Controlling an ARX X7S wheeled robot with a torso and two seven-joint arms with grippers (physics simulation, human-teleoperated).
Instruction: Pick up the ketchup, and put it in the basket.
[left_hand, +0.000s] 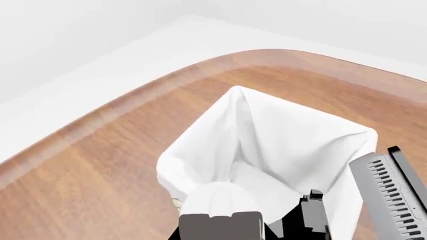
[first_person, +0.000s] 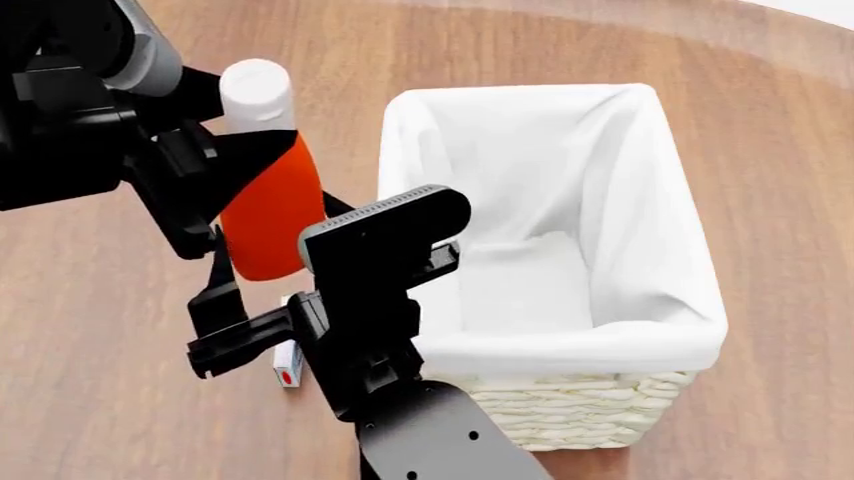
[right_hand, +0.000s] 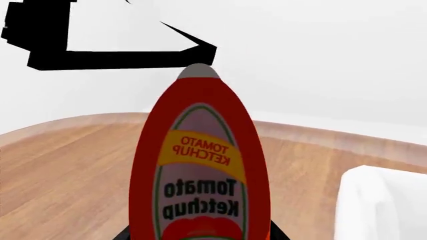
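Observation:
The ketchup (first_person: 274, 215) is an orange-red bottle with a white cap, held upright above the wooden table, just left of the basket (first_person: 534, 350). My right gripper (first_person: 267, 262) is shut on its lower end. In the right wrist view the "Tomato Ketchup" label (right_hand: 200, 165) fills the middle, with a dark finger at each side of the bottle's base. The cream wicker basket with its white liner (left_hand: 267, 125) holds nothing I can see. My left arm (first_person: 94, 120) hangs close beside the bottle's cap. The left gripper's black fingers show by the cap, but its state is unclear.
A small white-and-red object (first_person: 286, 365) lies on the table (first_person: 107, 400) under the right arm, beside the basket's near corner. The right arm's ridged grey part (left_hand: 387, 195) shows next to the basket. The table's curved edge (left_hand: 100, 107) runs beyond the basket.

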